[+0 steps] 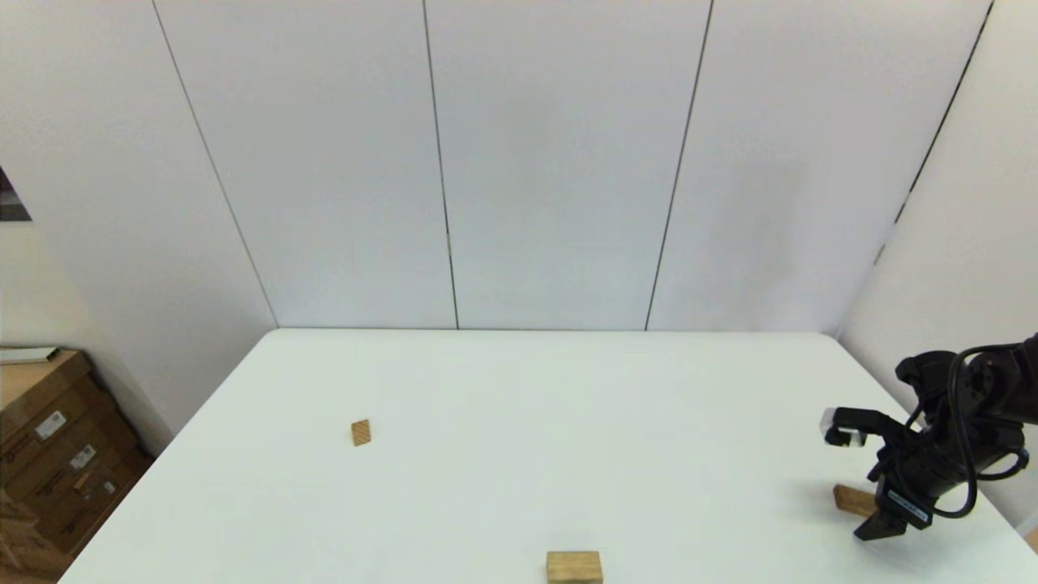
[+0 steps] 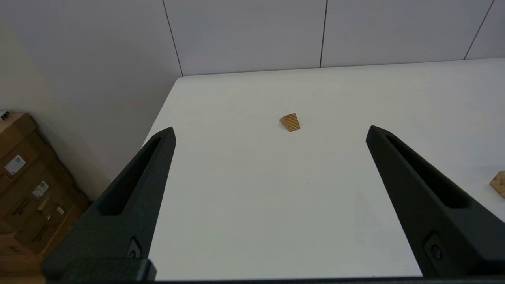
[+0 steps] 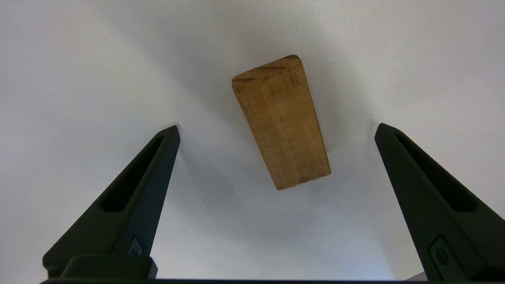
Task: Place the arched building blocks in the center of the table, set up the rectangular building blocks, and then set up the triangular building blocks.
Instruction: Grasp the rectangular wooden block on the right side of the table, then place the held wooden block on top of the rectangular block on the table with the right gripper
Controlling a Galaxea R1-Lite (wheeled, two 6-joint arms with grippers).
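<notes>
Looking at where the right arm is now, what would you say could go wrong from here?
1. The right gripper hangs open over the rectangular block, which lies skewed between the fingers; closing could twist it.
2. That block lies close to the table edge and might be nudged off.
3. The arched block isn't centred yet, so the order may slip.

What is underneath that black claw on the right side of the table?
A flat brown wooden slab lies on the white table below the right gripper, between its open fingers but untouched. From the head view, the arm covers part of the slab.
</notes>
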